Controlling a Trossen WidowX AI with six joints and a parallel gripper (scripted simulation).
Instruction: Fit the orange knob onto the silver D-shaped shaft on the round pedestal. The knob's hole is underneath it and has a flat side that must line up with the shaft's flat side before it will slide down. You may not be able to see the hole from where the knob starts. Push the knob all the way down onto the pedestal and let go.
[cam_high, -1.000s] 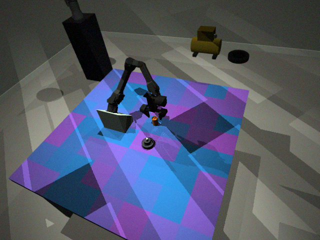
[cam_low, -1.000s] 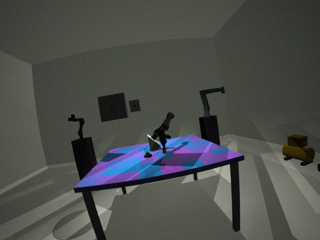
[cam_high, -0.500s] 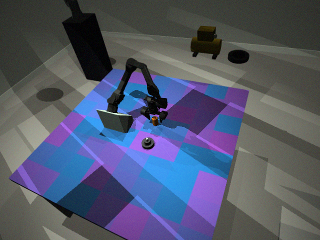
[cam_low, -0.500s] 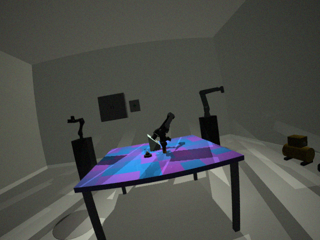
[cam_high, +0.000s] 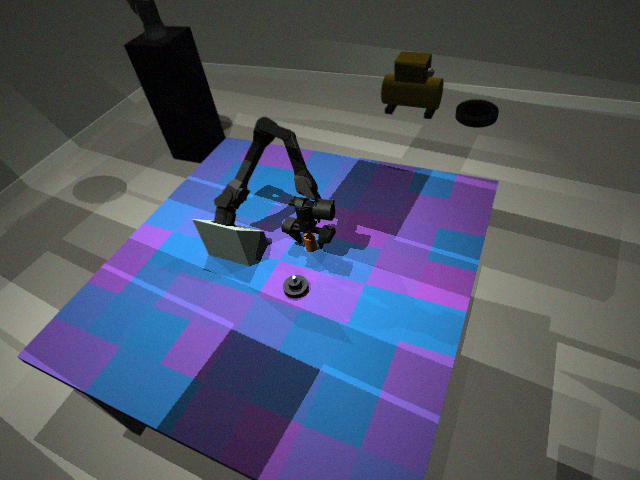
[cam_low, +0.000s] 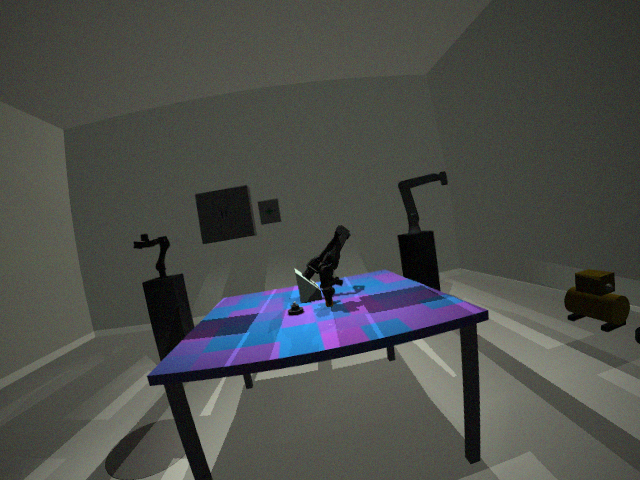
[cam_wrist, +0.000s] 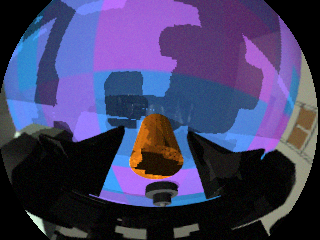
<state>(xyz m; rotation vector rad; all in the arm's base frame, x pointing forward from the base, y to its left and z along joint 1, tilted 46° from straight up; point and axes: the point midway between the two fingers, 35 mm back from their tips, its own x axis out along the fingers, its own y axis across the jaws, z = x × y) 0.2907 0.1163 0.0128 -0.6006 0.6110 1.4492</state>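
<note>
The orange knob (cam_high: 310, 243) (cam_low: 329, 304) (cam_wrist: 155, 137) stands on the table, just behind the pedestal in the top view. Its hole is not visible. My gripper (cam_high: 311, 240) (cam_low: 328, 300) (cam_wrist: 156, 132) is open and low over the knob, with one finger on each side. The wrist view shows a gap between the knob and each finger. The dark round pedestal (cam_high: 295, 293) (cam_low: 295, 312) (cam_wrist: 161, 186) stands apart from the knob, with its short silver shaft (cam_high: 294, 279) pointing up. The shaft's flat side is too small to make out.
A pale slanted block (cam_high: 227, 243) (cam_low: 307, 288) stands near the arm's base, left of the gripper in the top view. The patchwork table (cam_high: 336, 408) (cam_low: 248, 351) carries dark shadows. A black pillar (cam_high: 173, 98) and a yellow machine (cam_high: 412, 91) (cam_low: 596, 304) stand beyond it on the floor.
</note>
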